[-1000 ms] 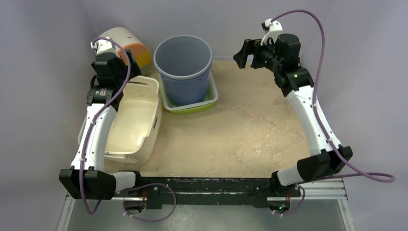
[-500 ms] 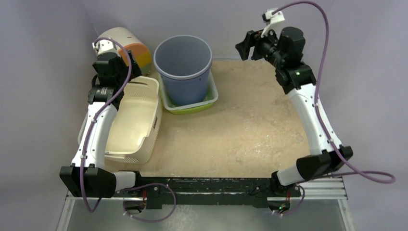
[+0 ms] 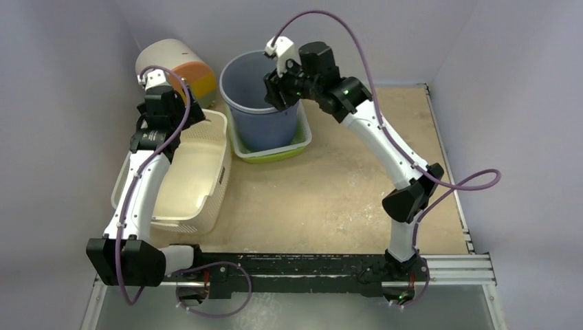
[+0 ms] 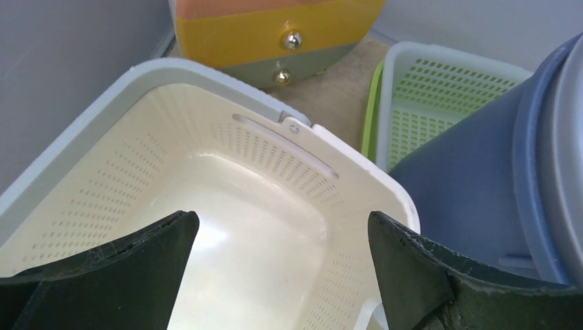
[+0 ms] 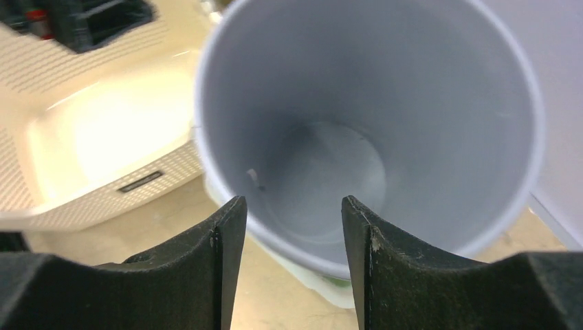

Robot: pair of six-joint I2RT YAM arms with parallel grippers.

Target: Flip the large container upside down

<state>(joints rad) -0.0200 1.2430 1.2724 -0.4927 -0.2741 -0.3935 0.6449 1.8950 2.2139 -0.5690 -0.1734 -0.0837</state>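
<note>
The large container is a blue-grey bucket (image 3: 265, 124) standing upright, mouth up, in a green mesh tray (image 3: 275, 152) at the back of the table. Its inside shows in the right wrist view (image 5: 309, 158) and looks empty. My right gripper (image 3: 278, 93) hangs over the bucket's near rim, open and empty (image 5: 294, 203), with the rim running across the gap between its fingers; I cannot tell if they touch it. My left gripper (image 3: 180, 113) is open and empty (image 4: 282, 220) over the far end of a cream basket (image 4: 227, 227), with the bucket's wall (image 4: 474, 179) to its right.
The cream perforated basket (image 3: 185, 179) lies along the table's left side, touching the green tray's left edge. A white, orange and yellow drum-shaped object (image 3: 182, 65) lies in the back left corner behind it. Grey walls close the back and sides.
My right arm has swung left from the back right corner to over the bucket's rim. The left gripper has moved slightly lower. The bucket has not moved.
</note>
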